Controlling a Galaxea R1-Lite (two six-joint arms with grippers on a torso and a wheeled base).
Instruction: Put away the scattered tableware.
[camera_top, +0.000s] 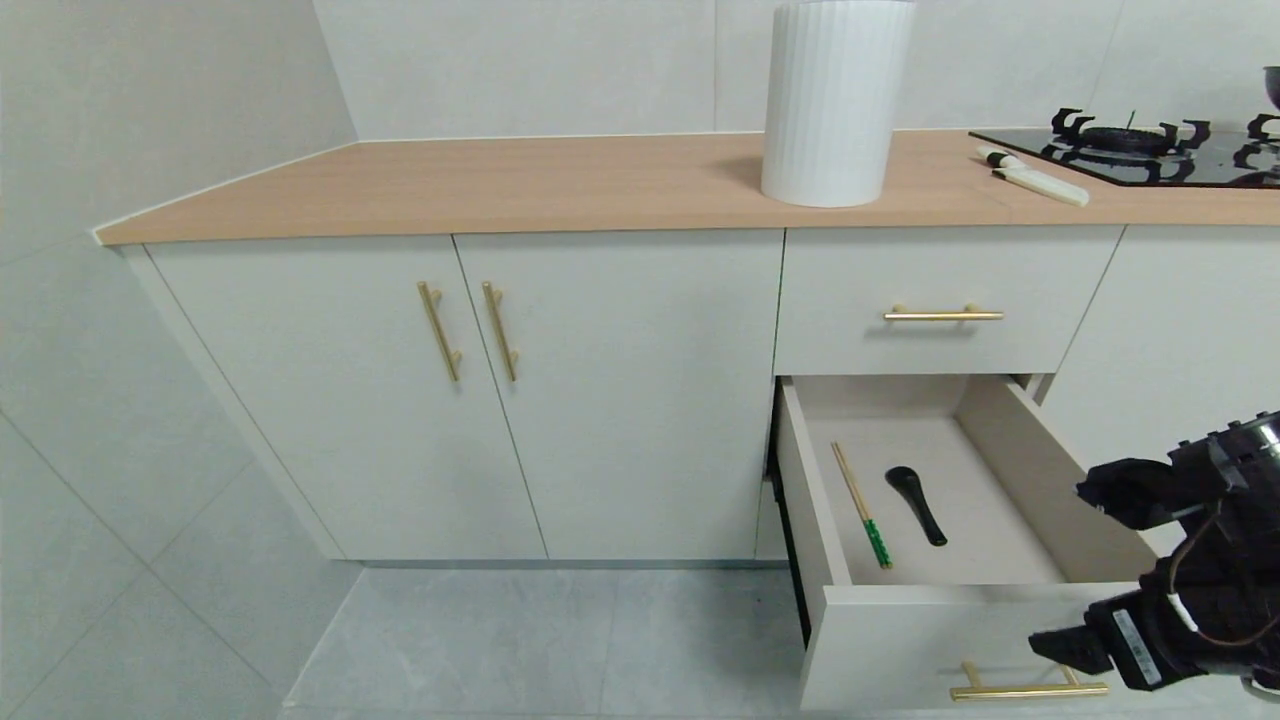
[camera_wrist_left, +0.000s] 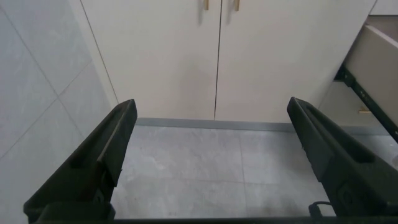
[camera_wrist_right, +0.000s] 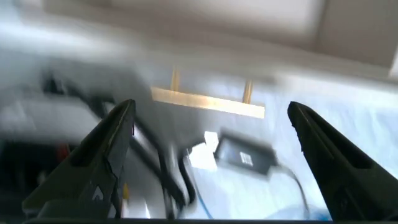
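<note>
**A:** Two pieces of tableware are lying in the pulled-out lower drawer (camera_top: 1030, 470), aren't they?

**B:** They are. I judge the drawer is standing open so that things can be dropped in from above. The right claw (camera_top: 1060, 568) is hanging just in front of the drawer's face, fingers spread wide and holding nothing. The brass handle (camera_top: 1030, 688) is sitting close by it, which is looking like a stance for working that handle.

**A:** And the other arm?

**B:** The left claw (camera_wrist_left: 211, 106) is hanging low over the floor tiles (camera_wrist_left: 205, 162), facing the cupboard doors (camera_wrist_left: 155, 56). It is also gaping wide and carrying nothing, so I'd guess it is parked out of the way.

**A:** What is waiting to be stowed?

**B:** A pale knife (camera_top: 1035, 178) is lying on the counter (camera_top: 500, 185) just beside the gas hob (camera_top: 1140, 150), well apart from the open drawer. Inside the drawer, the chopsticks (camera_top: 862, 505) are lying lengthwise near its left wall. The black spoon (camera_top: 915, 503) is resting just beside them, not touching.

**A:** And the room?

**B:** Pale tiled walls (camera_top: 520, 60) are running behind the wood-toned counter, and the white cupboard doors are sitting under it. A shut drawer (camera_top: 940, 300) is sitting above the open one. A ribbed white canister (camera_top: 835, 100) is standing upright near the counter's front edge.
</note>
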